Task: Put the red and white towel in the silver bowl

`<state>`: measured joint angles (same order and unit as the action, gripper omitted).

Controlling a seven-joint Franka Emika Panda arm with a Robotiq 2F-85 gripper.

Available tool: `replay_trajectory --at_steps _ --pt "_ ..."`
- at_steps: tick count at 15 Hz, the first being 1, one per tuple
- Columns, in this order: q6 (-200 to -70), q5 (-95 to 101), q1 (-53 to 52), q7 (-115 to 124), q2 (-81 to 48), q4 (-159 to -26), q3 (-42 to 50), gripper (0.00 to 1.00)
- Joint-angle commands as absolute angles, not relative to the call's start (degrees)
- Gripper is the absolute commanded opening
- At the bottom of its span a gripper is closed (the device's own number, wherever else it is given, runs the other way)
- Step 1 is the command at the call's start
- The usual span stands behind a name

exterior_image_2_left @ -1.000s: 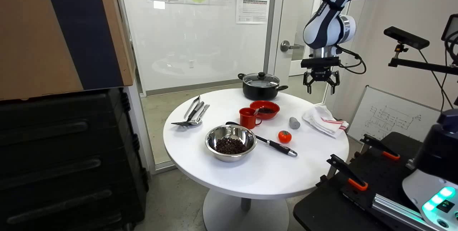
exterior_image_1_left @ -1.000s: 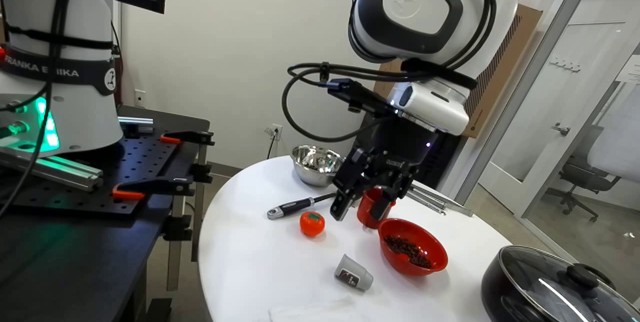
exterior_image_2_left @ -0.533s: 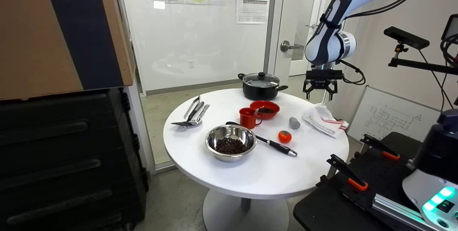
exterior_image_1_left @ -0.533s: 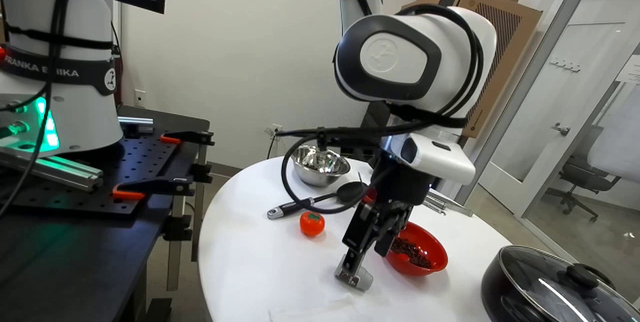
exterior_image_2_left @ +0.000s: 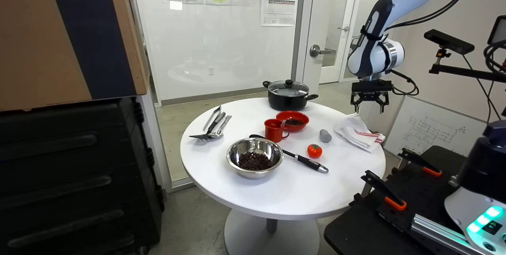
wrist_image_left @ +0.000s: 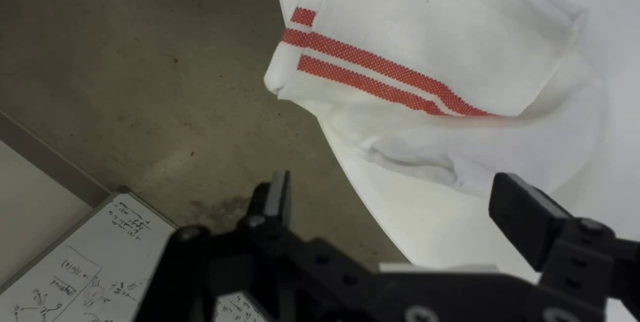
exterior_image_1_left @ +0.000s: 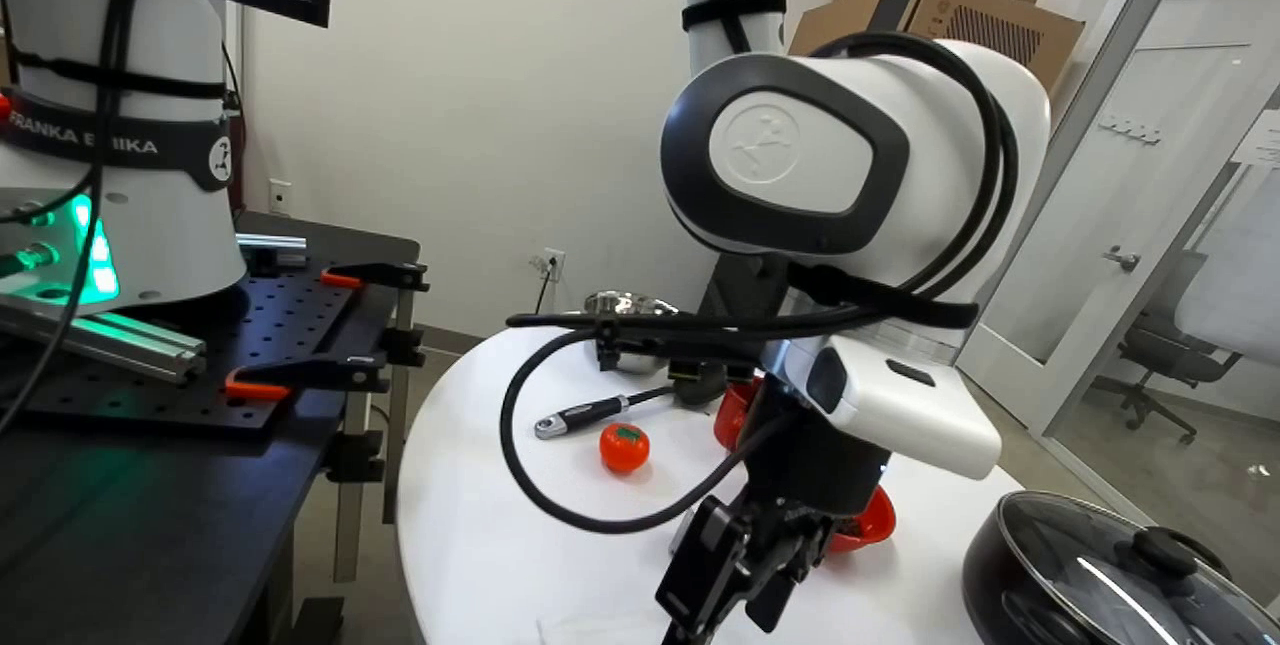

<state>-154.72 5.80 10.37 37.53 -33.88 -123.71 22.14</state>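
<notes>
Moved since the earlier frames: arm (exterior_image_2_left: 367, 55) and claw (exterior_image_2_left: 369, 108), lower and farther right in an exterior view; the things on the desk (exterior_image_2_left: 292, 191) lie unchanged.

Claw: fingers (wrist_image_left: 525, 217) spread apart, pointing down well above the dish towel (exterior_image_2_left: 359, 134), not touching it.

Dish towel, one — white with red stripes, loosely folded at the desk's edge, a striped corner overhanging in the wrist view; well apart from the silver bowl (exterior_image_2_left: 255, 174).

Silver bowl, one — upright, holding small dark pieces.

Red bowl (exterior_image_2_left: 302, 127), one: upright, likewise holding dark pieces.

Red mug (exterior_image_2_left: 272, 131), one: upright, between the two bowls.

Black spoon (exterior_image_2_left: 310, 163), one: lying just beside the silver bowl.

Tomato (exterior_image_2_left: 314, 152), one: near the spoon's handle.

Gray cup (exterior_image_2_left: 325, 136), one: on its side, near the tomato.

Black pot (exterior_image_2_left: 287, 102), one: glass lid on, behind the red bowl.
</notes>
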Motion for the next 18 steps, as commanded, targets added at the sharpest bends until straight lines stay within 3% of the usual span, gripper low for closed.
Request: replay_trajectory --at_steps 1,10,18 --pt "-154.7 3.94 9.08 36.23 -34.75 -123.15 23.52 1.0" --pt "-158.01 1.84 10.08 35.06 -36.9 -123.36 21.1 1.0" --pt "-174.53 -5.7 10.51 28.34 -44.55 -123.72 16.35 1.0"
